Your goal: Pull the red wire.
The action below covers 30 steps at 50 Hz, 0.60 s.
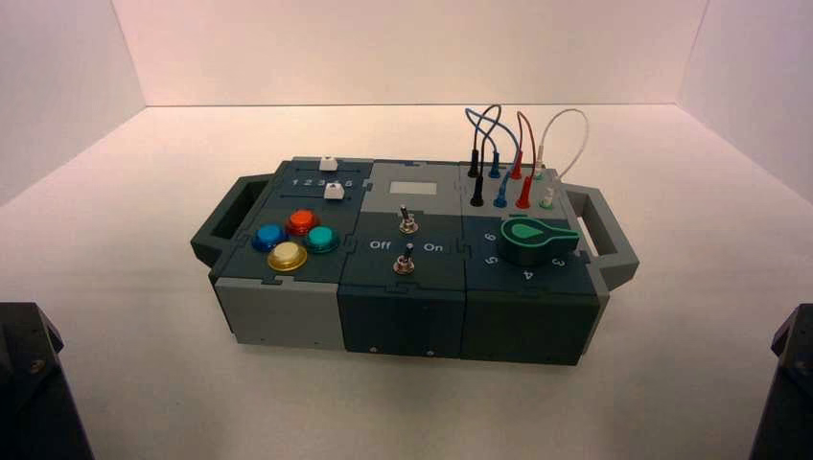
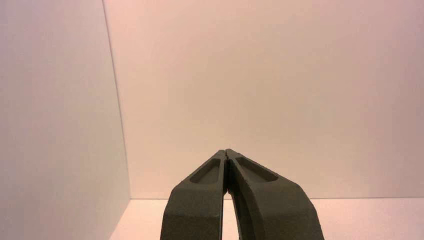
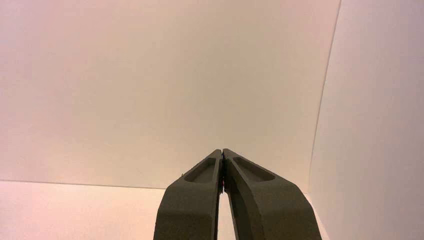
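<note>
Red wire stood plugged, box's 2 o'clock corner. Left end effector and right end effector were together, parked. Step: pre-approach. Next: right reach, part, pinch plug.

"Off" – "On" beside the toggle switch

The table is a plain white surface, closed in by white walls at the back and at both sides. Only the box lies directly on it, near the middle, a little turned. The box has a dark handle at each end. It stands well ahead of both pairs of closed jaws, and neither pair points at it; beyond their tips are only the table surface and the walls.
</note>
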### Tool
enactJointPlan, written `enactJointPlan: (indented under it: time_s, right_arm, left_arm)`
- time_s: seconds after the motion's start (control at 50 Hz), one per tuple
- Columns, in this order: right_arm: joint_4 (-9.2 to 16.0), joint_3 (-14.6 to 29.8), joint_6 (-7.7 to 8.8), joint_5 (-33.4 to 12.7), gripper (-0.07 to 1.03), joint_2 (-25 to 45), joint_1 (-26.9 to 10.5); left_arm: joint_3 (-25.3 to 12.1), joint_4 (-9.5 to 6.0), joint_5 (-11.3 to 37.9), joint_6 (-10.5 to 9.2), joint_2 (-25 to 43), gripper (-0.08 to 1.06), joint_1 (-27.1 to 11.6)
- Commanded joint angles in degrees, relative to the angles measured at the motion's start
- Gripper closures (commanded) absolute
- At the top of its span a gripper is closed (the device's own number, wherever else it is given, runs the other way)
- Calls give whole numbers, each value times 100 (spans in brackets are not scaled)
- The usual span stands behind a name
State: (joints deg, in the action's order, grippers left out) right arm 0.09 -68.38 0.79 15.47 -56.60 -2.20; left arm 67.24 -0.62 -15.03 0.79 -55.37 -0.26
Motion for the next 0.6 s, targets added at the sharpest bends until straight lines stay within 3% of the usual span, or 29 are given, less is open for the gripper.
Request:
enactJointPlan:
  time_s: [0.02,0.38,0.6]
  right_arm:
    - [9,97,9,26,98,26,0]
    - [9,123,9,-202,98,26,0]
    - [9,281,9,-932,98,53,-97]
  left_arm:
    - [-88,0,-26,26,35,100,-9]
    - [-88,-9,88,44,18,100,-9]
    - [-290,0,923,62,53,100,-149]
